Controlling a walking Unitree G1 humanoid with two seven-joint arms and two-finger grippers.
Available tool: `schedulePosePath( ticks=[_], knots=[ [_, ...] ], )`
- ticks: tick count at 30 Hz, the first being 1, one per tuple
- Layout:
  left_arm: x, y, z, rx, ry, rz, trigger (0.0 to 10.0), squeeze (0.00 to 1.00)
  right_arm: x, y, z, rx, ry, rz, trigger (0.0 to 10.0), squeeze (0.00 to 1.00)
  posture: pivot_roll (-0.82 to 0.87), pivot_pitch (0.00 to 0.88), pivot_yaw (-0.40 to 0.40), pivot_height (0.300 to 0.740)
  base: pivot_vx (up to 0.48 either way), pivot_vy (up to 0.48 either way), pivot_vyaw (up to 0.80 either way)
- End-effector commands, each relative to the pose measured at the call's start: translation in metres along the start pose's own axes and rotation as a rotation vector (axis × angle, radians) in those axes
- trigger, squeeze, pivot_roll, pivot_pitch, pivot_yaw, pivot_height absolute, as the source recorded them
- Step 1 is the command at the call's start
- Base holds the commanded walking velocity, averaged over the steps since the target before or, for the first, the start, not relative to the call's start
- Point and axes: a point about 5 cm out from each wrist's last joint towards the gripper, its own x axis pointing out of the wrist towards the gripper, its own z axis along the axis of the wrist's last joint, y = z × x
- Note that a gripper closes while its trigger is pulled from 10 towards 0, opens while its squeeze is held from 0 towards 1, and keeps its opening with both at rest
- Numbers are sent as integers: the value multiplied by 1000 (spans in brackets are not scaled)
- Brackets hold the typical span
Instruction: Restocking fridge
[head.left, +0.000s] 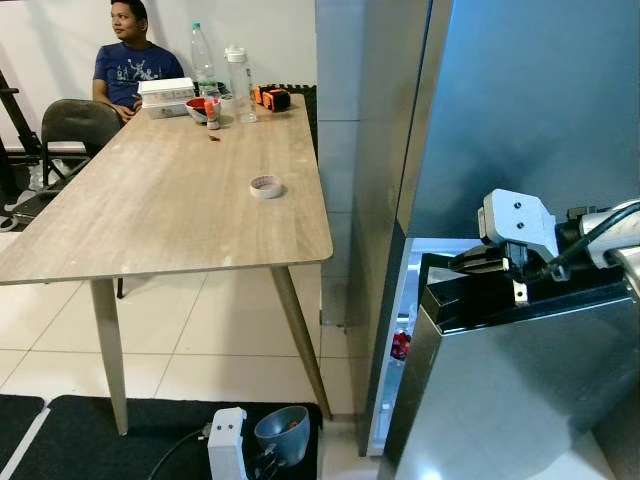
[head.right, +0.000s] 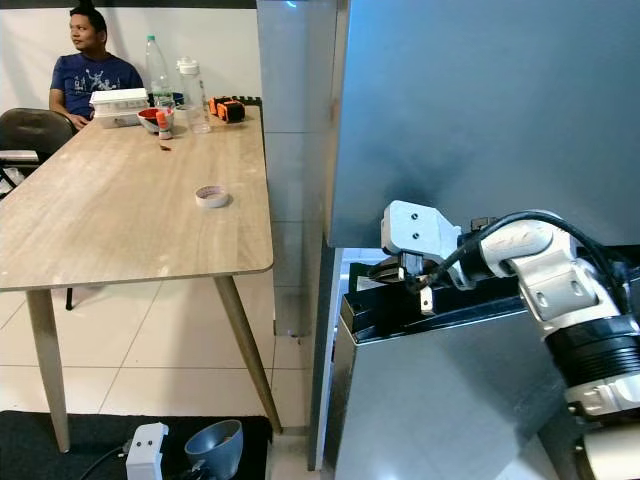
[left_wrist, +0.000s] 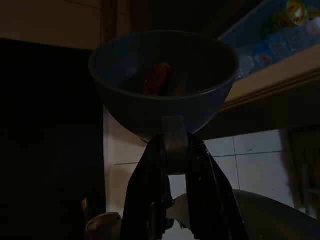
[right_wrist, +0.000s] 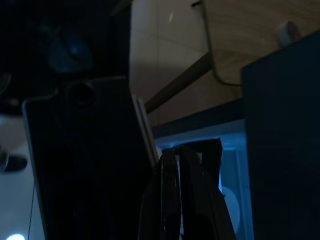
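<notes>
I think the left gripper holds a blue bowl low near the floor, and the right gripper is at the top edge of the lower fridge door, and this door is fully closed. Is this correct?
Not quite: the lower fridge door is ajar, not fully closed. The right eye view shows a lit gap beside it. The rest holds: the left gripper holds the blue bowl low near the floor, and the right gripper is at that door's top edge.

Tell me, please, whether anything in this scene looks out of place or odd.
Nothing looks spilled or damaged. One oddity: the left gripper holds a blue bowl low over the black mat, something reddish inside. The right gripper rests at the top edge of the lower fridge door, which stands ajar.
</notes>
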Motion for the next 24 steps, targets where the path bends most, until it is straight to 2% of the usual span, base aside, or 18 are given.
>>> schedulePosePath(
  ticks=[1,5,8,13,16,20,21,22,23,24],
  knots=[
    [0,-2,-1,7,1,-5,10000,0,3,9,-8,9,63,90,10000,0,-105,0,-15,740,0,0,0],
    [0,-1,-1,7,0,-4,10000,0,-8,5,-20,-4,186,92,10000,0,-105,0,-15,740,0,0,0],
    [0,-1,-1,7,0,-3,10000,0,-12,4,-24,-1,218,93,10000,0,-105,0,-15,740,0,0,0],
    [-1,0,-1,6,4,2,10000,0,-30,4,-37,22,344,74,10000,0,-105,0,-15,740,0,0,0],
    [-1,0,-2,6,7,2,10000,0,-34,2,-39,29,365,48,10000,0,-106,0,-13,740,0,0,0],
    [-1,0,-2,7,8,1,10000,0,-35,1,-37,24,365,36,10000,0,-106,0,-13,740,0,0,0],
    [-1,0,-2,7,8,1,10000,0,-33,-1,-32,5,334,29,10000,0,-106,0,-13,740,0,0,0],
    [-1,1,-2,8,11,2,10000,0,-28,-6,-21,-31,248,7,10000,0,-106,0,-13,740,0,0,0],
    [-1,1,-2,8,11,2,10000,0,-28,-6,-21,-31,248,7,10000,0,-106,0,-13,740,0,0,0],
    [-1,1,-3,8,15,7,10000,0,-23,-8,-8,-56,145,-1,10000,0,-106,0,-13,740,0,0,0]
  ],
)
